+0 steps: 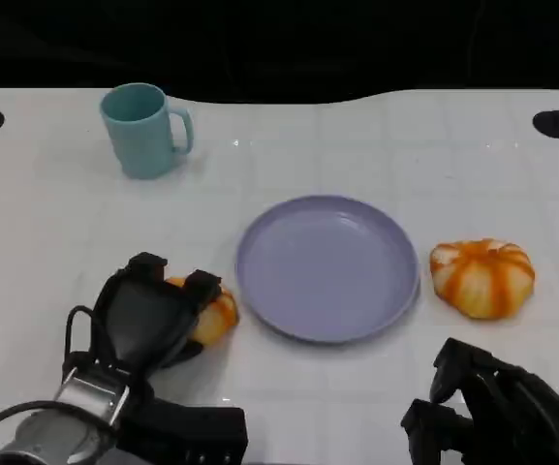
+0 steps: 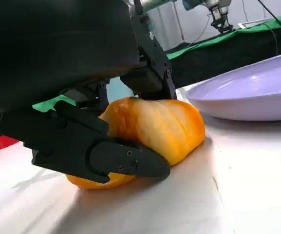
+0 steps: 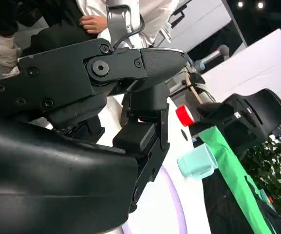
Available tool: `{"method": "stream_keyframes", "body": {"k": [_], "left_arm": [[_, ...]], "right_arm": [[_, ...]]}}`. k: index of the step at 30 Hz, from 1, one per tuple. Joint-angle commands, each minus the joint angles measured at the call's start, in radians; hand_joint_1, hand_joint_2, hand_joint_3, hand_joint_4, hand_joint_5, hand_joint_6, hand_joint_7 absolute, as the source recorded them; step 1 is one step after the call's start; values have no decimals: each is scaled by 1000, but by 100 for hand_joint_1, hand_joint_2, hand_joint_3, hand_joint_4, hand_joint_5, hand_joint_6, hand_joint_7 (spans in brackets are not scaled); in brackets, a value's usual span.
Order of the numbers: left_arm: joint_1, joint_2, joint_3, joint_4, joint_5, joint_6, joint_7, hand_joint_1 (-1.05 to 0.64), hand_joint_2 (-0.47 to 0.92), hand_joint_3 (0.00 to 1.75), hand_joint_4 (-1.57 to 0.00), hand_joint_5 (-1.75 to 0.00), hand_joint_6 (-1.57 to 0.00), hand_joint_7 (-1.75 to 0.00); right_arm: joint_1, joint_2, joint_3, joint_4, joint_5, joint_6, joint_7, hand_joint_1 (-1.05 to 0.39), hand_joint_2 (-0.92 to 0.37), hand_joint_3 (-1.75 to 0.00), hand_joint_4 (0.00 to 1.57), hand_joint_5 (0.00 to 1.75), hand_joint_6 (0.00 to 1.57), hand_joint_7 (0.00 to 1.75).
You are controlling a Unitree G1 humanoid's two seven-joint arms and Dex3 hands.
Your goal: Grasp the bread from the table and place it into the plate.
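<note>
Left hand (image 1: 153,315) is down on the white table (image 1: 56,232), fingers wrapped over a bread roll (image 1: 211,315) just left of the plate (image 1: 327,266). Close up from the left wrist, the roll (image 2: 155,126) looks glossy, orange-gold w/ paler creamy streaks, rounded and lobed like a small pumpkin; a black finger (image 2: 111,161) lies across its near side, others press in from behind, so the hand grips it. Roll sits on the table surface, near the plate rim (image 2: 247,100) but not touching it.

Plate is round, pale lilac, shallow, nothing on it, approx. mid-table. A 2nd roll (image 1: 482,278), same orange w/ white stripes, rests on the table just right of the plate, apart from both hands.

Right hand (image 1: 497,407) is held above the table at the near right corner, holding nothing; fingers (image 3: 150,146) seem bunched together, but can't tell for sure if curled shut or loose.

Teal mug (image 1: 143,129) stands upright far left, handle to the right, well apart from the rest.
</note>
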Motion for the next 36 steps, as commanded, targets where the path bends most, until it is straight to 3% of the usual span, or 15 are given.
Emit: {"method": "stream_keyframes", "body": {"k": [1, 7, 10, 14, 16, 20, 26, 32, 36], "left_arm": [[70, 60, 0, -13, -2, 31, -28, -31, 92, 25, -81, -175, -81, -120], [108, 84, 43, -117, -35, 30, -28, -27, 92, 23, -82, -175, -67, -162], [127, 83, 76, -169, -72, 35, -61, -24, 91, 27, -80, -175, -60, -173], [150, 77, 118, -218, -94, 42, -35, -21, 86, 30, -82, -175, -63, -172], [160, 77, 137, -243, -110, 31, -28, -18, 70, 59, -84, -175, -69, -166], [179, 57, 201, -303, -192, -28, -23, -13, 54, 88, -86, -175, -71, -169], [167, 22, 250, -355, -222, -61, 9, -7, 48, 97, -89, -175, -69, -175], [133, -7, 260, -368, -217, -76, 25, -8, 38, 122, -92, -175, -72, -175], [106, -32, 264, -365, -224, -109, 35, -9, 36, 127, -93, -175, -73, -175]], "right_arm": [[6, -14, -9, -6, 0, -10, 2, -72, -92, -24, 88, 162, 77, 134], [-2, -13, -11, 6, 7, -15, 14, -71, -92, -23, 87, 162, 76, 132], [-4, -11, -11, 5, 8, -14, 13, -71, -92, -24, 86, 161, 76, 131], [-3, -12, -10, 1, 5, -12, 7, -72, -92, -23, 87, 161, 77, 130], [-1, -11, -8, -3, 2, -13, 4, -72, -92, -23, 87, 161, 77, 131], [-1, -11, -9, 2, 3, -19, 11, -72, -92, -24, 87, 161, 76, 131], [-1, -12, -9, 7, 4, -19, 11, -72, -92, -23, 87, 162, 77, 130], [2, -14, -9, 5, 5, -20, 14, -72, -92, -23, 86, 162, 77, 130], [5, -16, -8, -4, 2, -9, 4, -73, -92, -23, 87, 161, 77, 129]]}}
